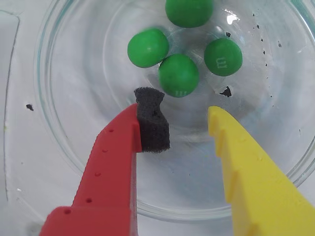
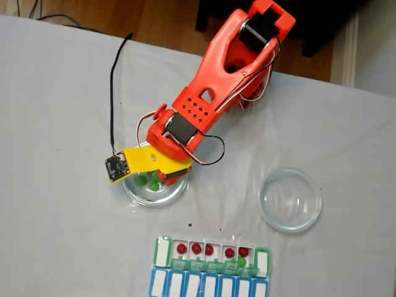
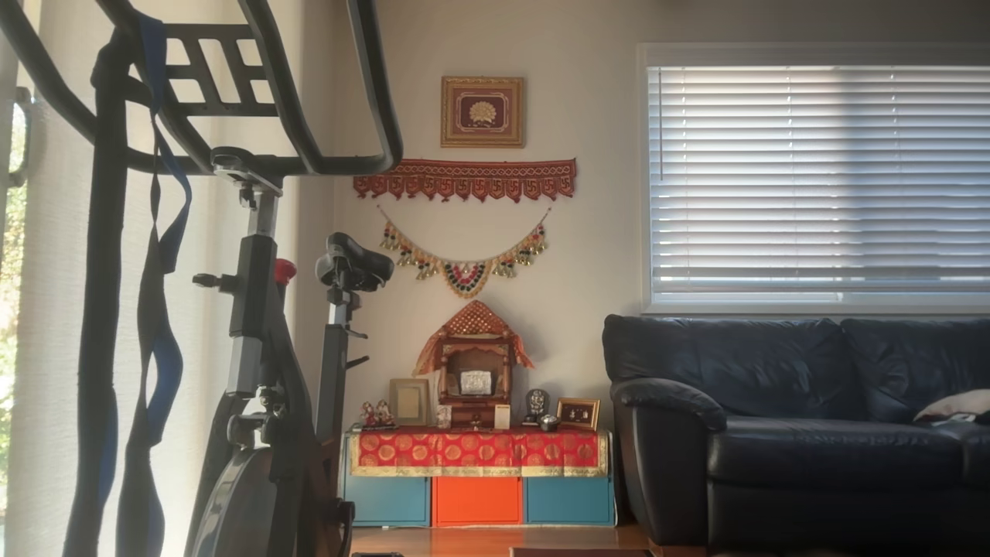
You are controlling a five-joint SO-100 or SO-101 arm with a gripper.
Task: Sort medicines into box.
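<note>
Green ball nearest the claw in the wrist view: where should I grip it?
Grip the nearest green ball across its middle, descending from above with the open claw shifted forward. It is round, so any diameter works, but neighbours crowd its sides; keep the fingers in the gaps.

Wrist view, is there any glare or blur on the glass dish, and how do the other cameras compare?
Wrist view: sharp, with a small white glare spot on the round clear glass dish beside the glossy green balls. Fixed view: softer and evenly lit, with faint shadows on the white table. Other view: dim room, backlit by the bright window blinds.
</note>
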